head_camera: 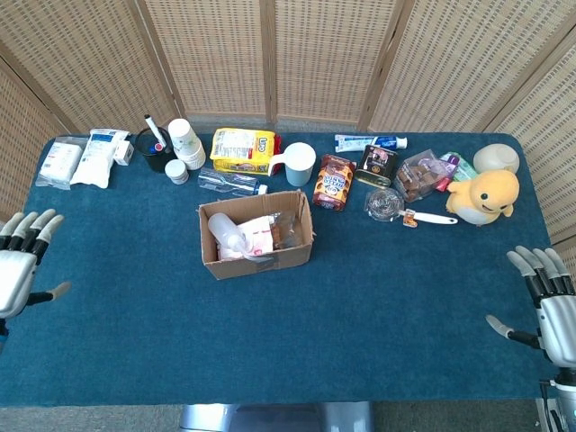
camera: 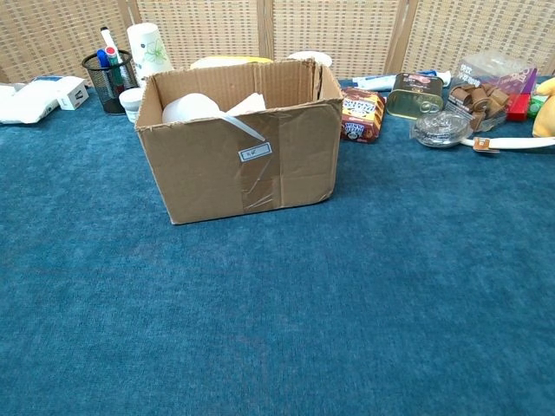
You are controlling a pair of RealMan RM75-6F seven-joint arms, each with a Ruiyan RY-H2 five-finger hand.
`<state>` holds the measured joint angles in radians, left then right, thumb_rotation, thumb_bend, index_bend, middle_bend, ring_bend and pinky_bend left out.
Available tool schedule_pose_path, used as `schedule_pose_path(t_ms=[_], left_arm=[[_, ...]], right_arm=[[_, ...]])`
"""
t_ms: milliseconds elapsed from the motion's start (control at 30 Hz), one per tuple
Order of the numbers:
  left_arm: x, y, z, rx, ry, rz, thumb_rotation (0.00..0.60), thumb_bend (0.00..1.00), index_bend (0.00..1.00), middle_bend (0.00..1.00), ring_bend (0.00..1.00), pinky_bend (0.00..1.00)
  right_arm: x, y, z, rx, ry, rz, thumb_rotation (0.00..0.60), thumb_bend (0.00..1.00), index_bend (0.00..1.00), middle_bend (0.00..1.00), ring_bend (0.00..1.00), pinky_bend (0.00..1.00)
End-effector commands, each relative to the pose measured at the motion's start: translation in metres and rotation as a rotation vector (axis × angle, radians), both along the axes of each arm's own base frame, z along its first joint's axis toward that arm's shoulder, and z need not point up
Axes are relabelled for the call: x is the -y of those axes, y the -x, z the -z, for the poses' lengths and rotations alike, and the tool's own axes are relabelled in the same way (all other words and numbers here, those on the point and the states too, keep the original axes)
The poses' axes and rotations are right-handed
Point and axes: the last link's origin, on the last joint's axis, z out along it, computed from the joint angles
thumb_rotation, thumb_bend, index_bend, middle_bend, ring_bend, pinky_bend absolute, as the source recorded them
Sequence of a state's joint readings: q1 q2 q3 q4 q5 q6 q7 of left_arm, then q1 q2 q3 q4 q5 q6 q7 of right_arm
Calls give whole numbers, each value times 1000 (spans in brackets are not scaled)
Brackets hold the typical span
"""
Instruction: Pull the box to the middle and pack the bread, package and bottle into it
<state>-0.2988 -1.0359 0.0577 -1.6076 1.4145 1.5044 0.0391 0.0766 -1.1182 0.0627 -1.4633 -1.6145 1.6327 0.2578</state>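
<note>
The box [head_camera: 256, 236] is sitting mid-table with the bottle [head_camera: 224, 234], a package [head_camera: 258, 237] and seemingly the bread inside; both hands, left [head_camera: 16, 265] and right [head_camera: 544, 301], are hanging empty, fingers spread, at the table's edges. Packing looks finished; nothing seems left to do.

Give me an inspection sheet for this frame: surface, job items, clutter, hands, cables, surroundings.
Surface: table covered in blue cloth.
Job's things: cardboard box stands open near the middle; white bottle lies inside at its left, spout over the front wall in the chest view; package beside it; something brownish at the right that may be the bread, cannot confirm.
Clutter: along the far edge, yellow bag, white mug, pen holder, tin, yellow duck toy.
Hands: left hand at the left edge, fingers spread, holding nothing; right hand at the right edge, likewise.
Cables: a black one by the right wrist.
Surroundings: wicker screen behind.
</note>
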Motion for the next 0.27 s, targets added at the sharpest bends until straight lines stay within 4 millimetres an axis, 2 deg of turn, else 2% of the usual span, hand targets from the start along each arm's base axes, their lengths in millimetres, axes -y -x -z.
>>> schedule_pose_path(t_ms=[33,133,267], left_arm=[[21,14,7,53,-10,10,600,18,0,0,0,0],[48,23,11,128,-51,23,600,18,0,0,0,0],[57,26,10,146,-72,29,600,18,0,0,0,0]], right_arm=[[-1,-2,-1,-89,-4,77,600,0,96,0,0,0],[0,-2,0,-123,-8,149,600,0,91,0,0,0],[2,-4,-1,-127,5,178,600,0,91,0,0,0]])
